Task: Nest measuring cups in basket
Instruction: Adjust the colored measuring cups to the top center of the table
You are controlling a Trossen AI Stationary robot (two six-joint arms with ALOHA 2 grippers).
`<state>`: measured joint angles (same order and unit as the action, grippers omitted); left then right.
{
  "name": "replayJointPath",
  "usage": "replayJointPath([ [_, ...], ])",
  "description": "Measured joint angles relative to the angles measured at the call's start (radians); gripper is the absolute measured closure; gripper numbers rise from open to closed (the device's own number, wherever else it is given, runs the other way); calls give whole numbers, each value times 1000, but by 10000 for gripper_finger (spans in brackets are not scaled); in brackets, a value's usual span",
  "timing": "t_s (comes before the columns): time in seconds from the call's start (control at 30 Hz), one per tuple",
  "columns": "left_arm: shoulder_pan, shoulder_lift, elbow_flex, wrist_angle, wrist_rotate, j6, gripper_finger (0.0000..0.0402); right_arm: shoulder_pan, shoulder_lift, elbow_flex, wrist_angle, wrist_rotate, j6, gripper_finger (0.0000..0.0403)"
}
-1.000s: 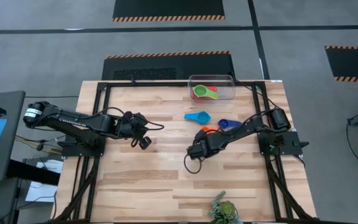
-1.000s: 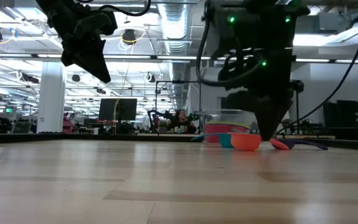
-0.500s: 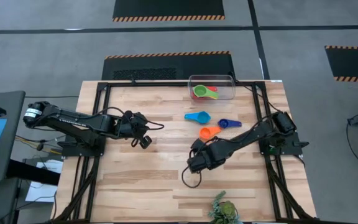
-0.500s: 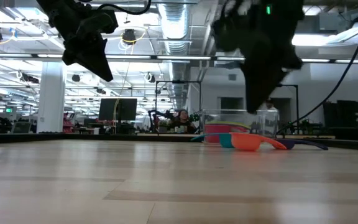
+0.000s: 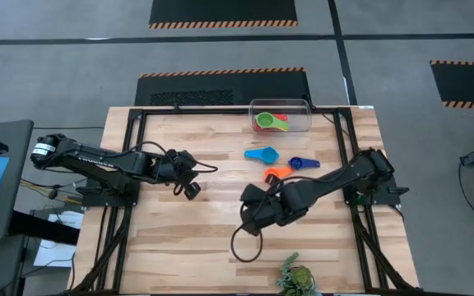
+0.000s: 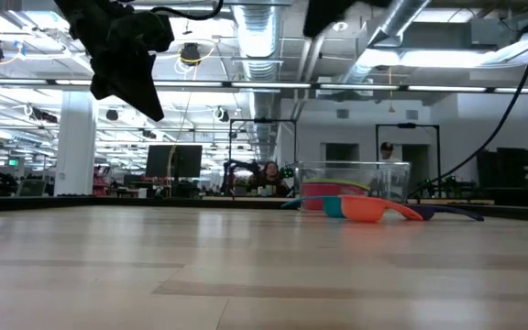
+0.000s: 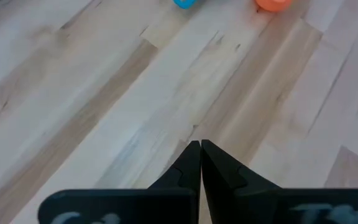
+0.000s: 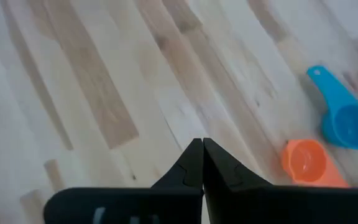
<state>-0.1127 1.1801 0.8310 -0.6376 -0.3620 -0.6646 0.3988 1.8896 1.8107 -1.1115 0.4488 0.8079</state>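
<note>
Here, basket point(image 5: 281, 116) contents partly hidden
Both grippers point(image 7: 200, 147) point(image 8: 202, 144) closed, empty; orange cup point(image 8: 304, 160) lies apart from right fingers.

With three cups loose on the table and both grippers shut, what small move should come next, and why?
Probably open the right gripper and reach back toward the orange cup. That cup, the light blue cup and the dark blue cup lie outside the basket; this gripper is shut, holds nothing, and is nearest to it.
</note>
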Motion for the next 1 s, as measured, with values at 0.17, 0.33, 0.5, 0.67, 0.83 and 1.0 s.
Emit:
replayJointPath([
  [0.17, 0, 0, 0, 0, 0, 3, 401, 2, 0, 152, -46, 73, -67, 380],
  [0.33, 0, 0, 0, 0, 0, 5, 402, 0, 0, 298, -63, 149, -172, 382],
  [0.5, 0, 0, 0, 0, 0, 6, 401, 14, 0, 403, -101, 203, -233, 386],
  [0.67, 0, 0, 0, 0, 0, 6, 401, 32, 0, 470, -190, 288, -257, 382],
  [0.83, 0, 0, 0, 0, 0, 6, 402, 49, 0, 522, -319, 344, -206, 383],
  [1.0, 0, 0, 0, 0, 1, 6, 402, 71, -20, 538, -455, 417, -133, 386],
])
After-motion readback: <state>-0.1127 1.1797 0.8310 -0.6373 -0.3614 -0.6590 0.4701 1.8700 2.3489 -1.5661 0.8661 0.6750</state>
